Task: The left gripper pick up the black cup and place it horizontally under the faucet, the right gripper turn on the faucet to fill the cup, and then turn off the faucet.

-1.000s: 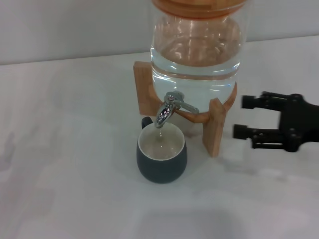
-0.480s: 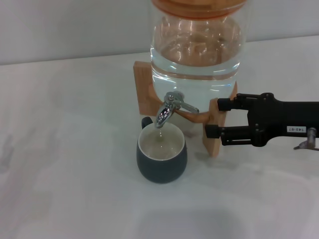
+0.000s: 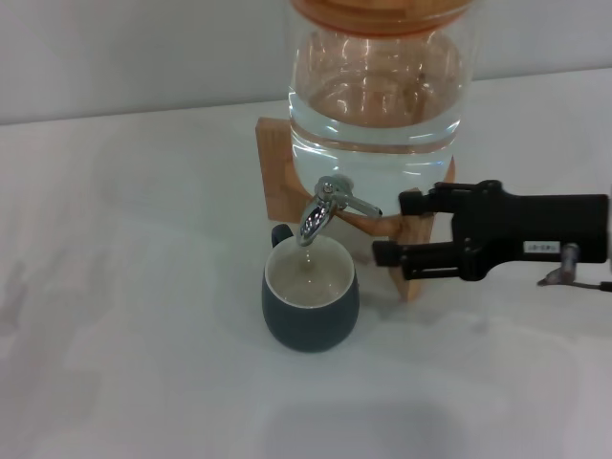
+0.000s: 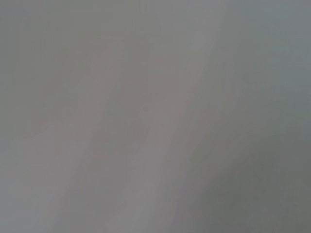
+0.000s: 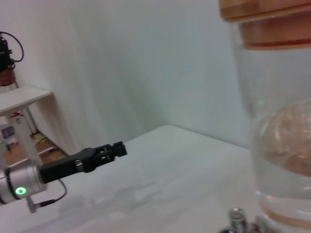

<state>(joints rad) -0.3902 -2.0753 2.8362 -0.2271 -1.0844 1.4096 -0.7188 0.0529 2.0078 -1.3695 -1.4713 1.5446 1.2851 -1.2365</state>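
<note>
The black cup (image 3: 311, 304) stands upright on the white table, right under the spout of the faucet (image 3: 323, 207). A thin stream of water falls into its cream inside. The faucet's lever points right, toward my right gripper (image 3: 394, 229). That gripper is open and level, its fingertips just right of the lever's end, not touching it. The faucet's chrome top also shows in the right wrist view (image 5: 237, 217). My left gripper (image 5: 111, 151) is out of the head view. It shows far off in the right wrist view, held above the table. The left wrist view shows only a blank grey surface.
The clear glass water jar (image 3: 378, 105) with a wooden lid rests on a wooden stand (image 3: 413, 244) behind the cup. One stand leg is right behind my right gripper's fingers. A white shelf (image 5: 22, 99) stands beyond the table's left side.
My right gripper has moved left from the table's right side, past the stand leg, up to the faucet's lever. The cup and faucet have not moved.
</note>
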